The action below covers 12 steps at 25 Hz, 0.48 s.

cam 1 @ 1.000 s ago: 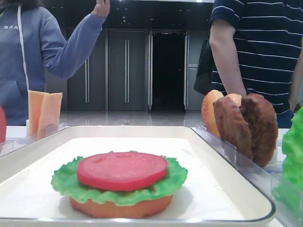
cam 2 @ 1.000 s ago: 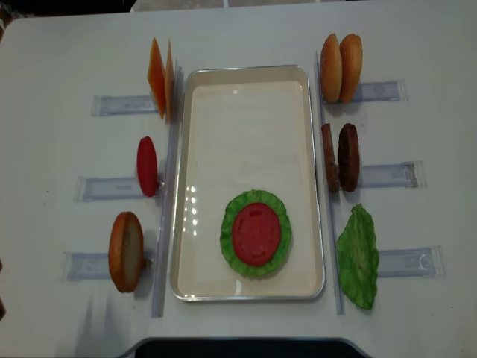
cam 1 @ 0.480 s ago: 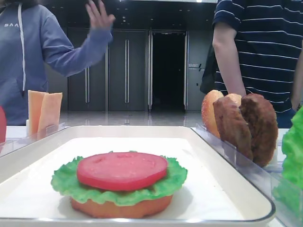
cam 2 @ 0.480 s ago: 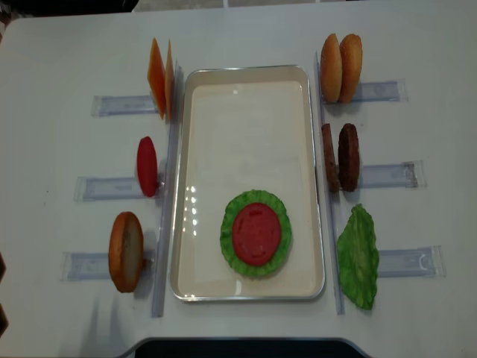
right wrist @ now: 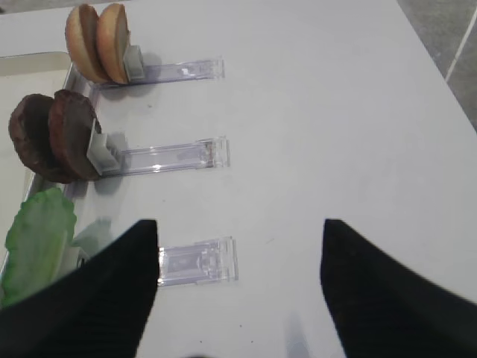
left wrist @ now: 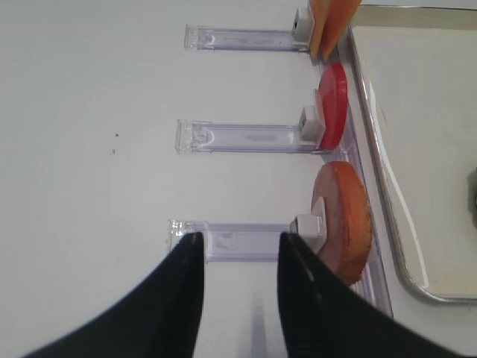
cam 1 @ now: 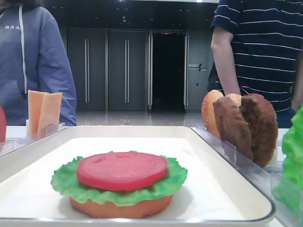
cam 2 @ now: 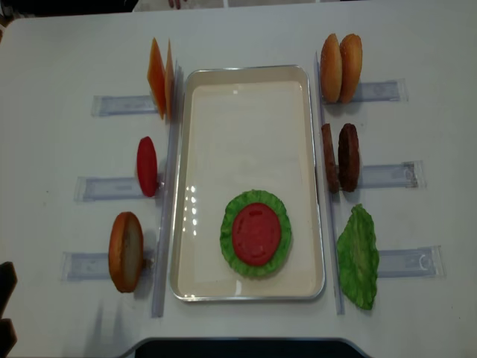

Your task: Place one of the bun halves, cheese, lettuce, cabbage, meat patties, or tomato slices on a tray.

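We read no labels on tomato slice, lettuce, tray, left gripper parted, empty, right gripper wide, empty.

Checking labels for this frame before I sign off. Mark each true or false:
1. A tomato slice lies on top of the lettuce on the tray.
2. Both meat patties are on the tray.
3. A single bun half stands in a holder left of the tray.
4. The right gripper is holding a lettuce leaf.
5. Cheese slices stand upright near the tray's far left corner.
1. True. The tomato slice lies on the lettuce on the tray, with a bun half beneath.
2. False. The meat patties stand in a holder right of the tray.
3. True. That bun half stands alone there.
4. False. The right gripper is open and empty; the spare lettuce leaf is in its holder.
5. True. The cheese slices stand there.
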Available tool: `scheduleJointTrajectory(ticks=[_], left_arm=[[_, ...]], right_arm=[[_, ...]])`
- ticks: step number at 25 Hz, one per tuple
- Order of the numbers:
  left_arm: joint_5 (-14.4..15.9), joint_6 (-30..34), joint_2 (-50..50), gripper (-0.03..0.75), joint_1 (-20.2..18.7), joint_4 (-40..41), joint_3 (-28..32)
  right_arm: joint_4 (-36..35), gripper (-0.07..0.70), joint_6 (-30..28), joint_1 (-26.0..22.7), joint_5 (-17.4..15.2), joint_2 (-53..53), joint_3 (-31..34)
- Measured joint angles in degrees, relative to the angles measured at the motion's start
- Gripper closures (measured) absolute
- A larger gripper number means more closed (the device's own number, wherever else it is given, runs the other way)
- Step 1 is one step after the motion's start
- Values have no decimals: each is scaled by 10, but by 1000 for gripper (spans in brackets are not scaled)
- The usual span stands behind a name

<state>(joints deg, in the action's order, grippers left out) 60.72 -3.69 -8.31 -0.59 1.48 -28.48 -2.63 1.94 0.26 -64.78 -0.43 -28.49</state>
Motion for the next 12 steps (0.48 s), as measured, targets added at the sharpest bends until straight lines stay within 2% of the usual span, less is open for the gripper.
scheduleJointTrajectory(ticks=[12], left_arm=[[19,7,17,450,0,-2,6]], right_arm=[[0,160,0,0,0,0,0]])
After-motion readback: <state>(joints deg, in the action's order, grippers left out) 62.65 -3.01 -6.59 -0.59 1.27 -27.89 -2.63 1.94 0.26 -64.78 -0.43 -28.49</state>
